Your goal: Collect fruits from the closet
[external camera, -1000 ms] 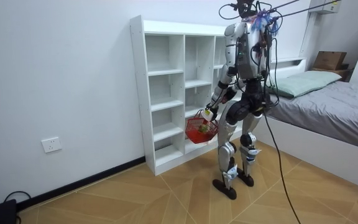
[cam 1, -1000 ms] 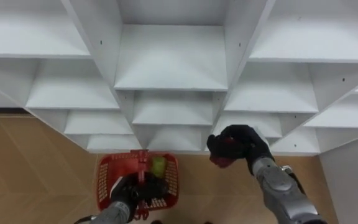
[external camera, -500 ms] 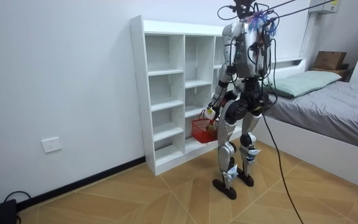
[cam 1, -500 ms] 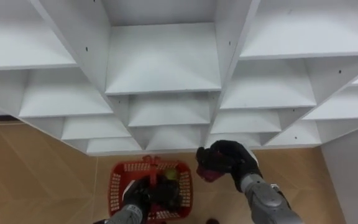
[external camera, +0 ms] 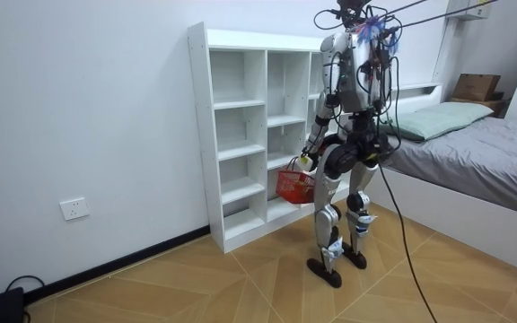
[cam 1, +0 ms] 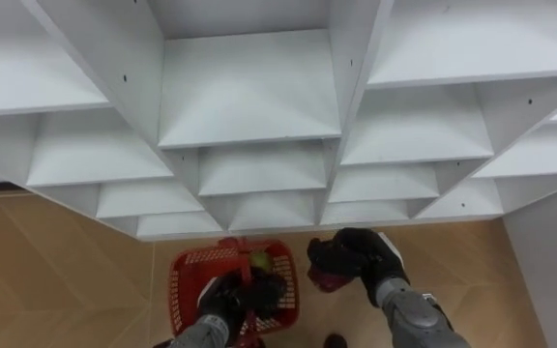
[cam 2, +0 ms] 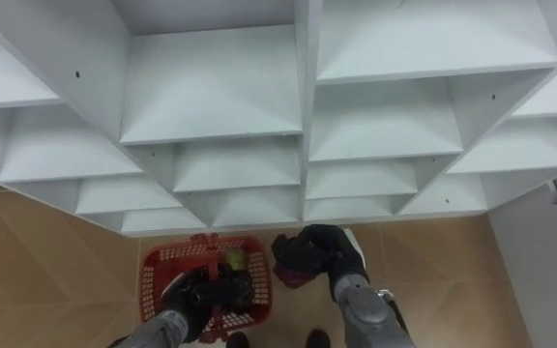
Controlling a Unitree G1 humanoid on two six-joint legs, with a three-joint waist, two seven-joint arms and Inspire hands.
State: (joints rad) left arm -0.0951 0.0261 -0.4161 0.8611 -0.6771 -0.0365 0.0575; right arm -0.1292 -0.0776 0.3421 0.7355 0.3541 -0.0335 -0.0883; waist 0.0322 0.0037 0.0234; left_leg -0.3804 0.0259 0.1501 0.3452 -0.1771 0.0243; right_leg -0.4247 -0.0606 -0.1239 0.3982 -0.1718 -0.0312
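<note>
A red mesh basket (cam 1: 190,285) (external camera: 294,186) hangs over the wood floor in front of the white closet (cam 1: 249,106) (external camera: 249,135). My left hand (cam 1: 230,298) (cam 2: 193,293) is curled round its handle. A green fruit (cam 1: 259,260) (cam 2: 232,259) lies inside the basket. Just to the basket's right, my right hand (cam 1: 356,256) (cam 2: 317,249) is curled round a dark red fruit (cam 1: 327,281) (cam 2: 293,277). The closet's shelves look bare.
I stand close to the closet, which rests against a white wall (external camera: 88,117). A bed (external camera: 474,157) lies at the room view's right. A white panel (cam 1: 549,261) rises at my right side.
My right hand with the red fruit has come down and closer to the basket. The basket has swung in toward my body. My view has tilted down a little.
</note>
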